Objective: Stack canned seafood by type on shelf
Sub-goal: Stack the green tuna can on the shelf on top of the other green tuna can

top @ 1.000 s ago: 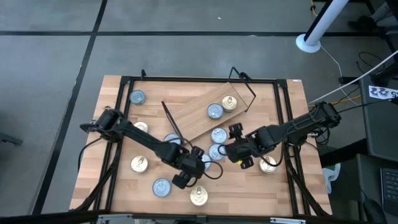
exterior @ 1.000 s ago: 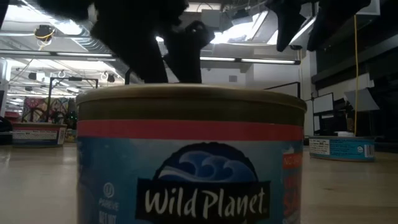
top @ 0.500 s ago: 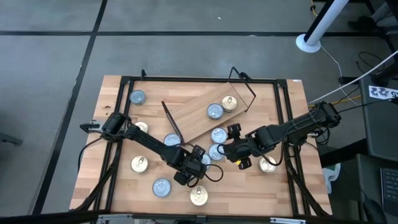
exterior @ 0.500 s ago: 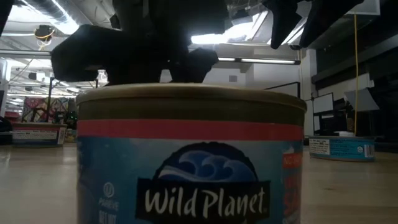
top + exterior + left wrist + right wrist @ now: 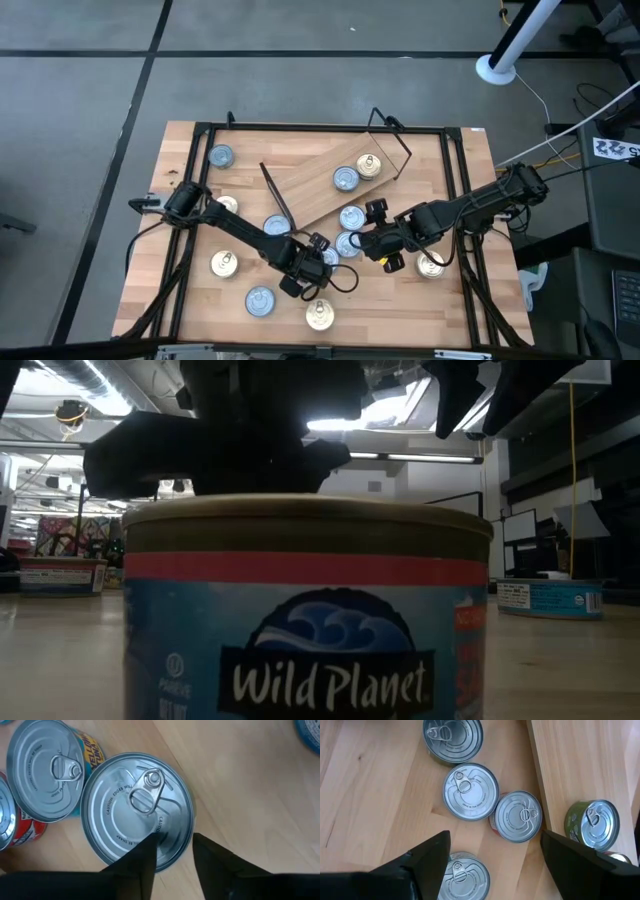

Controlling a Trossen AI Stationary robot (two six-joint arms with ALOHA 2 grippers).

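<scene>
While the left gripper (image 5: pixel 172 862) is hanging low over a silver-topped tin (image 5: pixel 137 817) near the middle of the desk's (image 5: pixel 400 300) front half, I am watching its jaws, which are standing part-open astride the tin's rim, one finger over the lid and one off its side, not yet pinching anything. To do this grasp well, I am thinking the fingers need to go lower so they bite the tin's wall rather than the lid's lip, and centre on it so a neighbouring tin (image 5: pixel 47 770) just beside it is not nudged (it is sitting very close). The right gripper (image 5: pixel 492 857) is waiting above a cluster of tins (image 5: pixel 470 791) by the shelf's (image 5: pixel 335 180) front edge, jaws wide and empty. That shelf is lying skewed, its long axis running from the desk's left-centre toward the back right corner, two tins (image 5: pixel 346 179) already resting on it.
</scene>
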